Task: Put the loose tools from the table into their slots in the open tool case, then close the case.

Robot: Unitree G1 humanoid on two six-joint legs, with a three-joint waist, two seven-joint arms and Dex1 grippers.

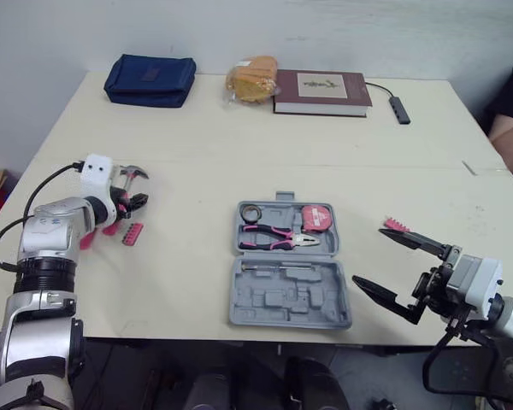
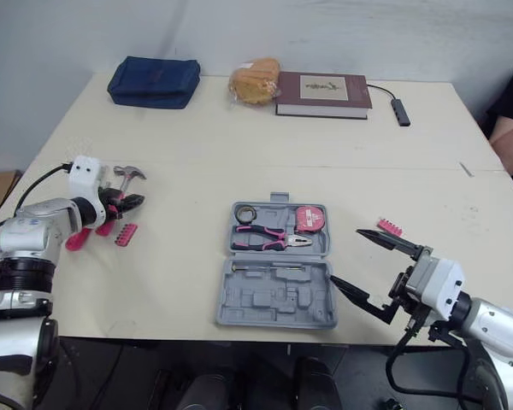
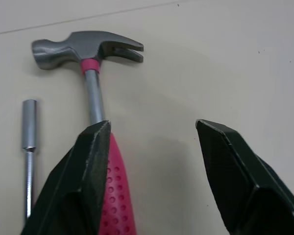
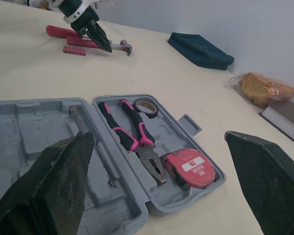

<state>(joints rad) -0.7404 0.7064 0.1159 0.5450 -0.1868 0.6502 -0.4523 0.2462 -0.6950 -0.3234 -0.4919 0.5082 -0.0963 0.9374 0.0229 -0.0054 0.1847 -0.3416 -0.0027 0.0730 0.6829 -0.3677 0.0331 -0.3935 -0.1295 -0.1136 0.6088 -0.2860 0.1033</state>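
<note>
The grey tool case [image 1: 239,295] lies open at the table's front centre. Its lid half holds pink-handled pliers [image 1: 278,237], a red tape measure [image 1: 316,216] and a tape roll [image 1: 251,211]. A hammer [image 3: 88,49] with a pink handle lies at the left, beside a nut driver [image 3: 28,142] and a pink bit strip [image 1: 132,233]. My left gripper [image 1: 135,198] is open just above the hammer's handle, one finger over it. A second pink strip [image 1: 396,225] lies at the right. My right gripper [image 1: 369,256] is open just right of the case, holding nothing.
Along the far edge sit a blue pouch [image 1: 150,79], a bagged loaf [image 1: 251,79], a dark red book [image 1: 322,92] and a cabled adapter [image 1: 399,109]. A person's arm [image 1: 511,130] shows at the right edge. Bare tabletop separates the hammer from the case.
</note>
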